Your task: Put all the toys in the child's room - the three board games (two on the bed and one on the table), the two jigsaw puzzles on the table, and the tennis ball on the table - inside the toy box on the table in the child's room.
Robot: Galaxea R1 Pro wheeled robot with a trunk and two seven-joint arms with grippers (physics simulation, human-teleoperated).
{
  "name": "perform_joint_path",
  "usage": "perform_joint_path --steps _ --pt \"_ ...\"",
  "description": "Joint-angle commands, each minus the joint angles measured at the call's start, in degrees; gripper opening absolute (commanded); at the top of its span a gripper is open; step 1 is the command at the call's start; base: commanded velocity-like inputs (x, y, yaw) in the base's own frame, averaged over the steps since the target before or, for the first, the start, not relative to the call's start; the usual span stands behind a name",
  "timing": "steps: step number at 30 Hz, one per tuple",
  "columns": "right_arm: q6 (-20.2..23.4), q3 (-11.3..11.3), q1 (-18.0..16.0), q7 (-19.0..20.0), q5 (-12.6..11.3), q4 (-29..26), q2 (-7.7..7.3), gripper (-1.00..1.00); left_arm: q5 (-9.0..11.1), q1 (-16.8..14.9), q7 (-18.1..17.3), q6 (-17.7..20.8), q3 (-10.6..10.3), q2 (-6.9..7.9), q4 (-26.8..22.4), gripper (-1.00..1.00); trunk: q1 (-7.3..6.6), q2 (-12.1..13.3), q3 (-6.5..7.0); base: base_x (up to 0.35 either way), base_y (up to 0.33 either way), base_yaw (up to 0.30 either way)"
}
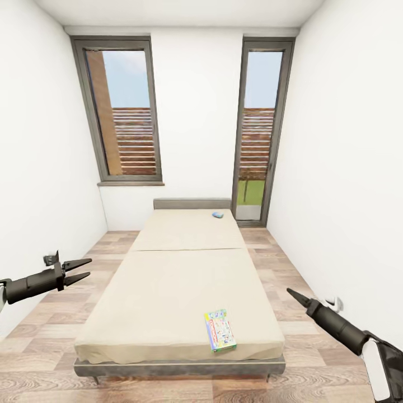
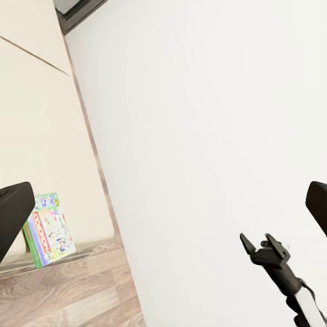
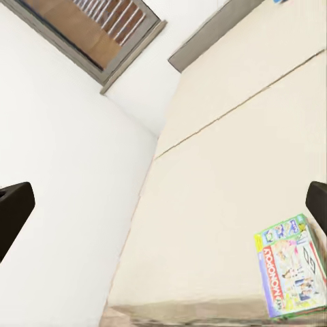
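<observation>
Left pincer (image 1: 88, 270) hangs left of the bed (image 1: 179, 280), jaws parted, empty. Multicolour board game (image 1: 220, 330) lies flat near the bed's near right corner; small blue board game (image 1: 217, 214) at the far end. Right pincer (image 1: 291, 293) right of the bed, released or clenched, cannot tell.

You're looking at two matte black arms tapering into slim, pointed fingers. Your left gripper (image 1: 84, 270) is showing two thin black prongs and a small grey bracket on top. Your right gripper (image 1: 292, 293) is running back into a white-shelled forearm, a white clip beside it.
</observation>
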Motion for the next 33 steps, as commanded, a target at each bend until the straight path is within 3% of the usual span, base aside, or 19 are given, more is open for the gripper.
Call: perform_joint_path --steps 1,9,18,26,28,33 --pt "0.94 0.32 -0.21 -0.81 -0.31 0.5 0.04 1.0 0.09 -0.05 -0.14 0.55 0.03 0.01 0.01 1.0 0.01 -0.07 -0.09 -0.005 0.001 0.0" --pt "3.6 4.87 -4.92 -11.38 -0.87 7.34 2.23 1.0 0.06 -0.05 -0.16 0.55 0.03 -0.02 -0.02 1.0 1.33 -2.48 -1.17 -0.001 0.0 0.0" --pt "3.76 5.21 -9.94 -13.71 -1.84 20.05 3.26 1.0 0.11 -0.05 -0.24 0.55 0.03 0.01 -0.08 1.0 3.3 -6.09 -2.78 0.0 0.0 0.0" --pt "3.87 5.14 -10.44 -15.73 -11.41 23.41 5.06 1.0 0.11 -0.05 -0.28 0.55 0.06 -0.12 -0.06 1.0 5.06 -9.29 -4.22 0.0 0.0 0.0" --pt "3.89 5.01 -10.45 -16.81 -12.74 24.64 5.24 1.0 0.11 -0.05 -0.3 0.55 0.08 -0.16 -0.07 1.0 5.5 -10.1 -4.58 0.0 0.0 0.0" --pt "3.8 4.64 -10.78 -21.08 -21.52 31.77 5.38 1.0 0.11 -0.05 -0.33 0.55 0.11 -0.28 -0.05 1.0 6.6 -12.1 -5.47 0.0 0.0 0.0"
